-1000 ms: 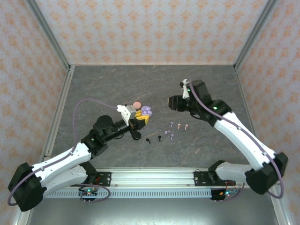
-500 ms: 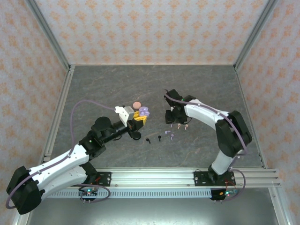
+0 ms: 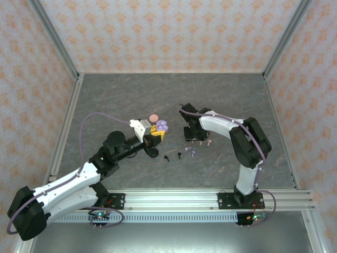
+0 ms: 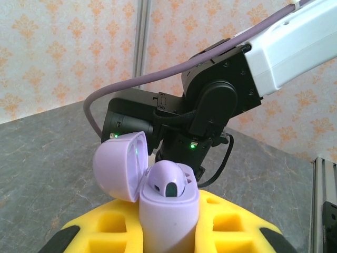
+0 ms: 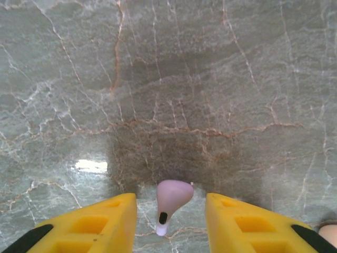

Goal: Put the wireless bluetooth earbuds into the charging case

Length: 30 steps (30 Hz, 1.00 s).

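Earbud [image 5: 172,197] lies between parted right fingers [image 5: 218,211], gaps either side — left fingers [image 4: 253,237] clench open lilac case [image 4: 168,205].

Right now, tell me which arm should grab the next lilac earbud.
Right. The right gripper is low over the table, its open fingers either side of a lilac earbud. The left gripper is shut on the open lilac charging case, so it is occupied.

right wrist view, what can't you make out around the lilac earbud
- Pale object, bottom right corner: cut off by the edge, unidentifiable.
- Right gripper: fingers cropped by the bottom edge.
- Lilac earbud: the side facing the table is hidden by its own body.
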### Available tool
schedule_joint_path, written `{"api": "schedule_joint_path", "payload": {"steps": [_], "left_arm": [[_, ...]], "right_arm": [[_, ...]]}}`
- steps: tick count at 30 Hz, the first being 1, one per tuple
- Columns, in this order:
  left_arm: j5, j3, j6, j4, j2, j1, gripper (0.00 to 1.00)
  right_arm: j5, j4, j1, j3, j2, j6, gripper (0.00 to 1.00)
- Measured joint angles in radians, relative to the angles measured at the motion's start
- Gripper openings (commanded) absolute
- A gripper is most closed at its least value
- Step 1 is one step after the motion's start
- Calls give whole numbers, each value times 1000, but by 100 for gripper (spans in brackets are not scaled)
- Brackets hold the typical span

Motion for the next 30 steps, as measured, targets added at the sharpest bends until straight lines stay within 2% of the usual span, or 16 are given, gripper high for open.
{"api": "schedule_joint_path", "payload": {"steps": [5,20,30], "left_arm": [[0,0,0,0,0,0,0],[0,0,0,0,12,0,0],[0,2,0,2,26,0,0]], "right_arm": [[0,6,0,5,21,0,36],[-11,17,3,18,34,0,18],[-11,41,2,-15,-25,3,17]]}}
